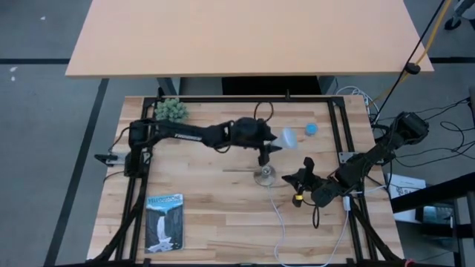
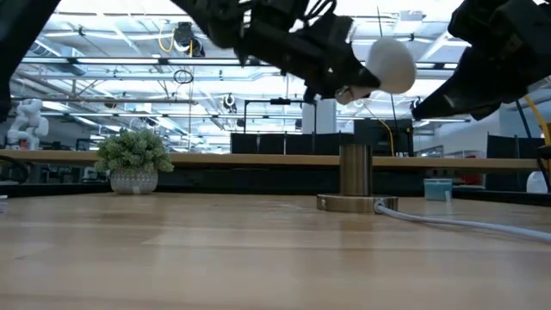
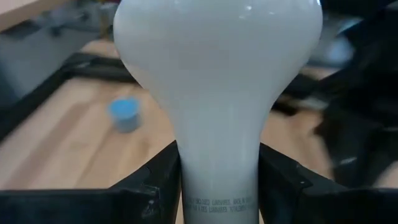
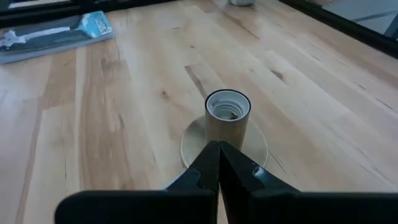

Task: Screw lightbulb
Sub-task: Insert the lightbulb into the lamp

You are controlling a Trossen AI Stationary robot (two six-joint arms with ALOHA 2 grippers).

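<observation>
A band of small grey print runs around the narrow neck of the lightbulb, between the left gripper's fingers; the letters are too fine to read. The booklet, which lies flat on the table well away from the socket, carries a waterfall picture and a line of writing at its top that cannot be made out either.

The left gripper's two dark fingers press on either side of the bulb's tapering neck, so the round frosted dome juts out past the fingertips. From above, the bulb is held in the air just beyond the socket, off to its far right side, not over its opening; from table height the dome hangs well above the socket post and a little to one side of it.

The right gripper has its fingers pressed together, holding nothing, their tips aimed at the socket and close beside its round base plate. The socket's threaded mouth stands upright. A white cord leaves the base. A small blue cap rests beyond the socket, near the bulb, and a little potted plant stands well apart from it
</observation>
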